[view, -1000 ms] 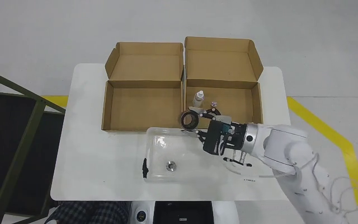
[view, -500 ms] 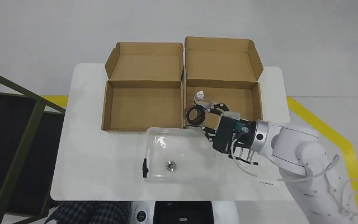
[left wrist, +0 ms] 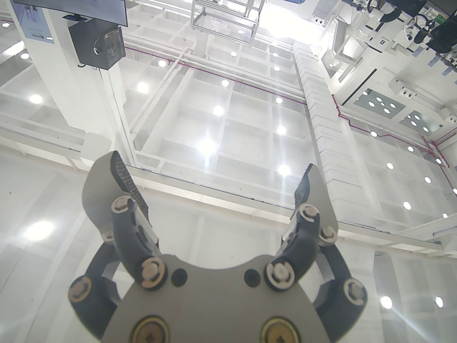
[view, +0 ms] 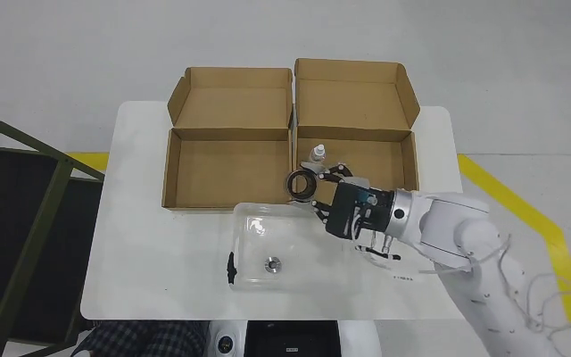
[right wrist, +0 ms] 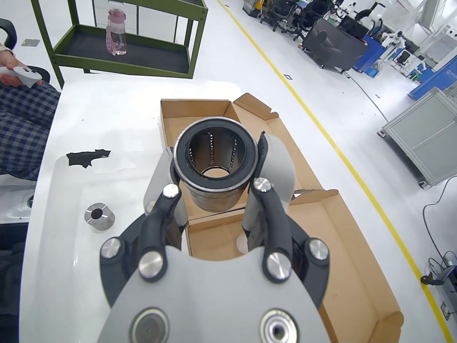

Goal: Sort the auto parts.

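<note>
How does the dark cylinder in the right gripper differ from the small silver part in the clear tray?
Size: the dark cylinder is taller and wider than the small silver part. Bore: the cylinder's is wide, the silver part's a small hole. State: the cylinder is held in the right gripper; the silver part rests in the clear tray. Both are round metal.

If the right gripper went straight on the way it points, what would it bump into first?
Most likely the wall of the left box. The right gripper, shut on the bearing, points across the boxes' shared edge toward it. Its height is unclear, so it might pass above the wall.
</note>
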{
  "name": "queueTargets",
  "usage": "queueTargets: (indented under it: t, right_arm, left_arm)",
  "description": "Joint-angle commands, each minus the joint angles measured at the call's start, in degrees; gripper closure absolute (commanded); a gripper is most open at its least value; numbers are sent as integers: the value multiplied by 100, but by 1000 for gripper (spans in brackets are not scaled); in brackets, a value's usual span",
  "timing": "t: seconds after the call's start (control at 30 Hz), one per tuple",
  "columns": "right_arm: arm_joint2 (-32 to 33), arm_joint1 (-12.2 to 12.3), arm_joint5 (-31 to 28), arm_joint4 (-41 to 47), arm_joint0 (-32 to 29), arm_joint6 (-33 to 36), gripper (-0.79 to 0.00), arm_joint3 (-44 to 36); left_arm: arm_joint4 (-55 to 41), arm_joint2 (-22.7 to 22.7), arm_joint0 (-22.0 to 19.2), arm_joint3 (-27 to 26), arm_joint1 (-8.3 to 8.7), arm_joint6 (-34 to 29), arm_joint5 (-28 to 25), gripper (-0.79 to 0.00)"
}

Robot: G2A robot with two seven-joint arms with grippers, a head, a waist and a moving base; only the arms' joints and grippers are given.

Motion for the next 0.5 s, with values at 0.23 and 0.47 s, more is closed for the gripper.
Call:
queueTargets:
  t: [0.23, 0.47]
  right_arm:
    - [-898, -149, 349, -271, 423, 178, 0, 517]
    - [-1476, -331, 669, -145, 963, 222, 0, 1162]
  left_arm:
    - [0, 0, 0, 0, 0, 0, 0, -785]
    - [0, 0, 0, 0, 0, 0, 0, -785]
